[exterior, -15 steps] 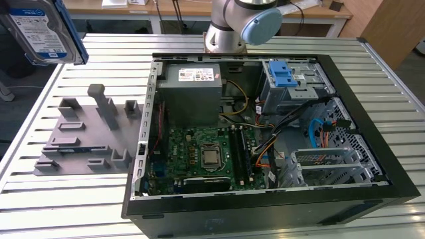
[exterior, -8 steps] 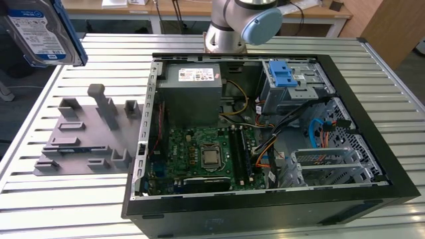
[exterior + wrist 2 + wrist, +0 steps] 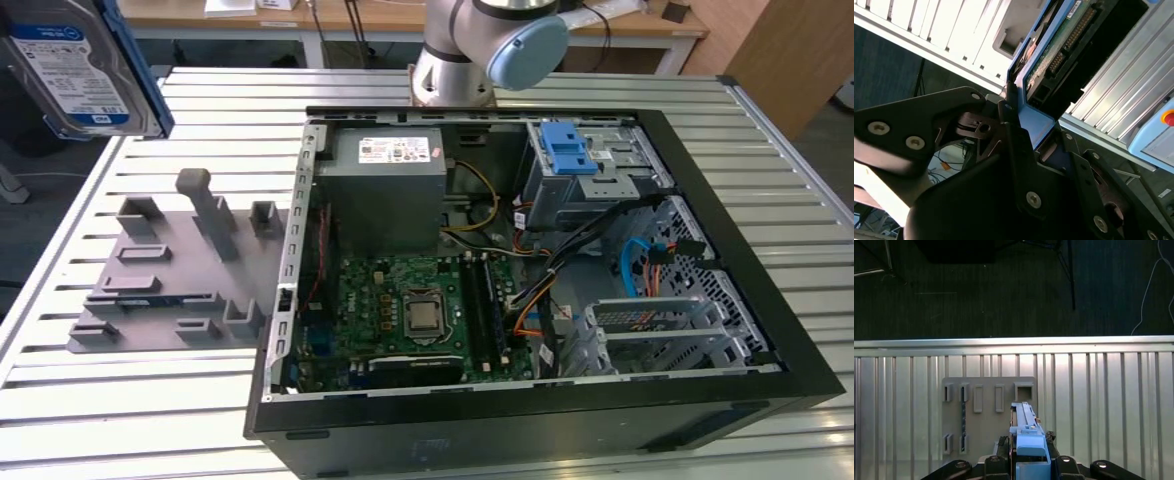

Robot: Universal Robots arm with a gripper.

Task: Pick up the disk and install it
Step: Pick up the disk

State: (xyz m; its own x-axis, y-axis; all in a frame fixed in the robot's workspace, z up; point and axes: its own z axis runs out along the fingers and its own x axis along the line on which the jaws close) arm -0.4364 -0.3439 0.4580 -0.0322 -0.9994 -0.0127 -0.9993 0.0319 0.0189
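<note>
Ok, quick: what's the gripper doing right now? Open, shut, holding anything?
Gripper: shut on the disk, which it holds raised above the table.

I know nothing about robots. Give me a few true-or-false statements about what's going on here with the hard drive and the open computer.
1. The silver hard drive in its blue plastic carrier lies on the grey moulded fixture plate. False: the gripper holds it in the air.
2. The black computer case lies open, its green circuit board showing. True.
3. The grey metal cage with a blue latch sits inside the case. True.
4. The fixture plate sits inside the case. False: it lies on the slatted metal table beside it.
</note>
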